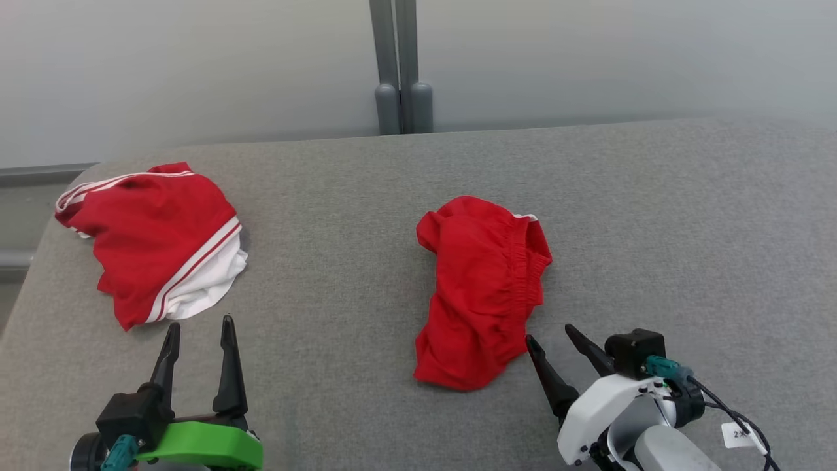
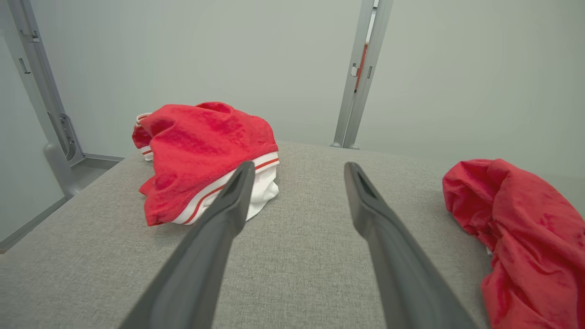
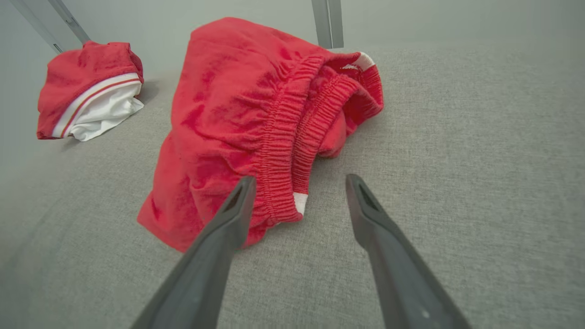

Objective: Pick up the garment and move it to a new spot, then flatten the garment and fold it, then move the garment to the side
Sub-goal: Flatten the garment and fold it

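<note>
While spread apart and empty, points right gripper [image 1: 548,331] fingers at crumpled red garment [image 1: 480,291] in middle of bench [image 1: 654,216], tips just short of its near hem. Holds left gripper [image 1: 200,322] parted too, empty, near red-and-white garment [image 1: 157,242] far left. Shows white cable tag [image 1: 739,434], print beginning "2", rest unreadable.

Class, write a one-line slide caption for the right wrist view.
Open right pincer poised beside the crumpled red garment on a grey cushion.

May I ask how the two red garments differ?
The left garment has white stripes and a white panel; the middle garment is almost wholly red, with a gathered elastic band. The left garment lies near the left tool; the middle garment by the right tool. Both lie crumpled.
</note>
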Motion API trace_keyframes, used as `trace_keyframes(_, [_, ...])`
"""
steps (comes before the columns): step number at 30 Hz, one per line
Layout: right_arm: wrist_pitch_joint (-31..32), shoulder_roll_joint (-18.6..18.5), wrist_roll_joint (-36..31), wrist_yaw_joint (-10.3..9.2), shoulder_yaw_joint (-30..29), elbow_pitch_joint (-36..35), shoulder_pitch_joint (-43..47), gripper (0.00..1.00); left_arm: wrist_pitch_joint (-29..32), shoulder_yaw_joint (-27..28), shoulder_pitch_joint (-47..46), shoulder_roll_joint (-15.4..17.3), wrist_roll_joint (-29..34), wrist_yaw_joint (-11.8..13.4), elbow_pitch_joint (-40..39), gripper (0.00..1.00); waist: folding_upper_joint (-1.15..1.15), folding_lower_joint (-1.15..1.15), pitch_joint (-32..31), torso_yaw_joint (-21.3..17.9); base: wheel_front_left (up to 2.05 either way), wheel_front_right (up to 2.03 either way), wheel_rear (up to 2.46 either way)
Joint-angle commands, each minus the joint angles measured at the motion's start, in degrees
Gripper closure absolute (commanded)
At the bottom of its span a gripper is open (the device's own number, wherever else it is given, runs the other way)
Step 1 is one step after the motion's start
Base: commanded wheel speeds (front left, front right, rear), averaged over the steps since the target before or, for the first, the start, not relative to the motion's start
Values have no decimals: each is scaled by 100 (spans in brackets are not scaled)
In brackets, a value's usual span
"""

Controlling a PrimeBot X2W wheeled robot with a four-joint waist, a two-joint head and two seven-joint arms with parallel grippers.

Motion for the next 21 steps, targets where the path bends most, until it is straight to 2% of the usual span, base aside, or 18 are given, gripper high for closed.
trace_keyframes(1, [102, -76, 134, 2, 110, 138, -158, 0, -1, -2, -105, 2, 6, -22, 16, 0, 0, 0, 79, 236, 0, 0, 0])
trace_keyframes(12, [363, -282, 614, 2, 604, 971, -682, 0, -1, -49, -214, -7, 18, -63, 87, 0, 0, 0, 282, 807, 0, 0, 0])
trace_keyframes(13, [328, -285, 643, 2, 632, 1022, -714, 28, -1, -41, -209, -7, 13, -64, 98, 0, 0, 0, 282, 833, 0, 0, 0])
trace_keyframes(15, [276, -287, 696, 2, 713, 1097, -748, 100, -1, -26, -207, -8, 6, -73, 122, 0, 0, 0, 266, 861, 0, 0, 0])
trace_keyframes(21, [71, -270, 839, 2, 925, 1081, -771, 100, -1, 46, -136, -9, 20, -73, 206, 0, 0, 0, 81, 819, 0, 0, 0])
